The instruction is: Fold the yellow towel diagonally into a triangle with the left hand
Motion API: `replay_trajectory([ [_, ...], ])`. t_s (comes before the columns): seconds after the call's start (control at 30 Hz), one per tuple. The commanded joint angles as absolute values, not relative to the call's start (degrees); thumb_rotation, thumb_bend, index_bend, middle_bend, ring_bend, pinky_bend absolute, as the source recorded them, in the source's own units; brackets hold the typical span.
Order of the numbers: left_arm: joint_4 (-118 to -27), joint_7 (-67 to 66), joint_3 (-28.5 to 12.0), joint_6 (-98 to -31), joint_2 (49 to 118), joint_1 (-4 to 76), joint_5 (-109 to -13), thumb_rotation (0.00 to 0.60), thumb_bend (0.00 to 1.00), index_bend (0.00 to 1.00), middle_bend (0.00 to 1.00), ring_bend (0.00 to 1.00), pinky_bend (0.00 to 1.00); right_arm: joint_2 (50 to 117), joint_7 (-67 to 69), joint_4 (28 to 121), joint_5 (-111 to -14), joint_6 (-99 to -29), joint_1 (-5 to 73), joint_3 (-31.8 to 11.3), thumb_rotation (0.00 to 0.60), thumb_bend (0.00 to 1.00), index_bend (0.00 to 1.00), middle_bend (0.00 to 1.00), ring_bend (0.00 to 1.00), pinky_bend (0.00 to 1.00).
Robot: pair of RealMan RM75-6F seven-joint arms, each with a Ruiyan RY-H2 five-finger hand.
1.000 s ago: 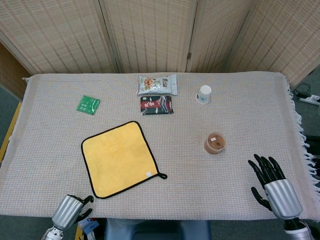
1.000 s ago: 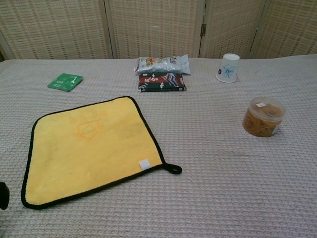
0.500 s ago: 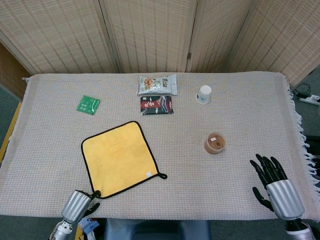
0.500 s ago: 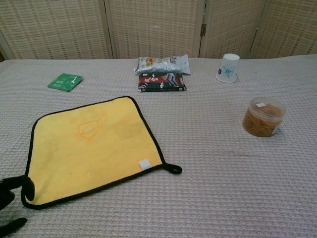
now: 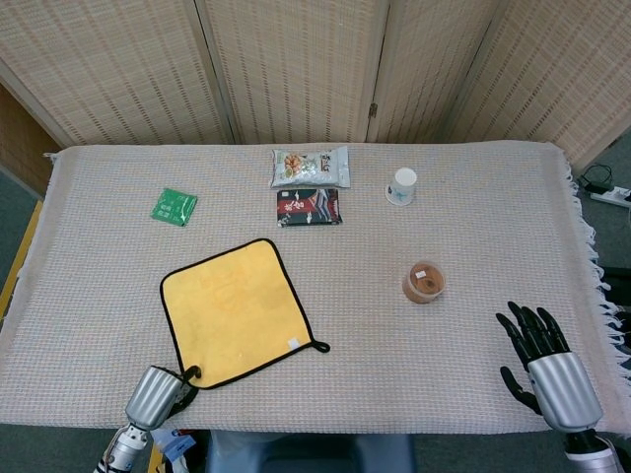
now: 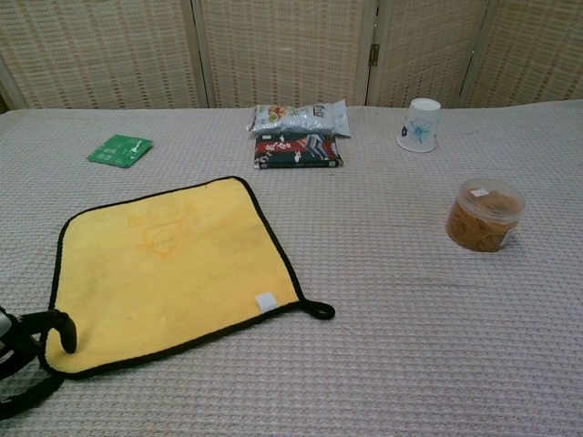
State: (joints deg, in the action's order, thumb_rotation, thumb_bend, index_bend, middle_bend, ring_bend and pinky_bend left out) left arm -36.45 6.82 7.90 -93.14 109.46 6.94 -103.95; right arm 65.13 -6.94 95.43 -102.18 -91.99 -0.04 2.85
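The yellow towel [image 5: 237, 313] with black trim lies flat and unfolded on the table's near left; a small hanging loop sticks out at its near right corner. It also shows in the chest view as the yellow towel [image 6: 168, 264]. My left hand [image 5: 159, 395] is at the towel's near left corner. In the chest view, the left hand [image 6: 32, 360] has one finger hooked over the corner's edge and another below it, fingers still apart. My right hand [image 5: 543, 365] hovers with spread fingers at the near right, holding nothing.
At the back stand a green packet [image 5: 175, 206], a snack bag [image 5: 310, 167] with a dark packet [image 5: 309, 207] in front of it, and a white cup [image 5: 400, 185]. A round tub [image 5: 424, 282] sits right of the towel. Folding screens close off the far side.
My left hand has moved in from the near left edge to the towel's near left corner, and a finger now lies over its edge. The right hand has stayed about where it was.
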Motion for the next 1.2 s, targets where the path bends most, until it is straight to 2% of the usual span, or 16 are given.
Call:
replay_trajectory([
  [0.03,-36.0,7.1,8.0,-92.9,109.6,7.1,-103.6,0.600,0.24,0.51,1.00,1.00,1.00,65.1,-7.0,95.4,-102.1,-92.1,-0.1,2.8,0.600,0.45,0.00,0.00,0.00,0.00],
  [0.17,-35.5,7.9,7.8,-93.9,109.8,7.4,-103.4,0.600,0.26,0.55,1.00,1.00,1.00,65.2,-7.2,95.4,-101.8,-91.7,0.0,2.7,0.600,0.45,0.00,0.00,0.00,0.00],
  [0.3,-34.9,8.8,7.6,-96.4,109.9,7.5,-103.5,0.600,0.35,0.59,1.00,1.00,1.00,65.4,-7.5,95.4,-101.6,-91.4,0.1,2.7,0.600,0.45,0.00,0.00,0.00,0.00],
  [0.77,-34.9,10.5,6.7,-98.9,109.8,9.0,-102.8,0.600,0.45,0.61,1.00,1.00,1.00,65.5,-7.6,95.4,-101.8,-91.3,0.1,2.8,0.600,0.45,0.00,0.00,0.00,0.00],
  [1.0,-40.4,7.8,4.6,-99.9,107.1,12.4,-103.0,0.600,0.48,0.62,1.00,1.00,1.00,65.3,-7.1,95.5,-101.4,-91.5,0.1,2.6,0.600,0.45,0.00,0.00,0.00,0.00],
  [1.2,-47.7,3.6,2.4,-97.5,104.9,16.3,-102.9,0.600,0.48,0.62,1.00,1.00,1.00,64.9,-6.1,95.5,-101.0,-91.3,0.3,2.5,0.600,0.45,0.00,0.00,0.00,0.00],
])
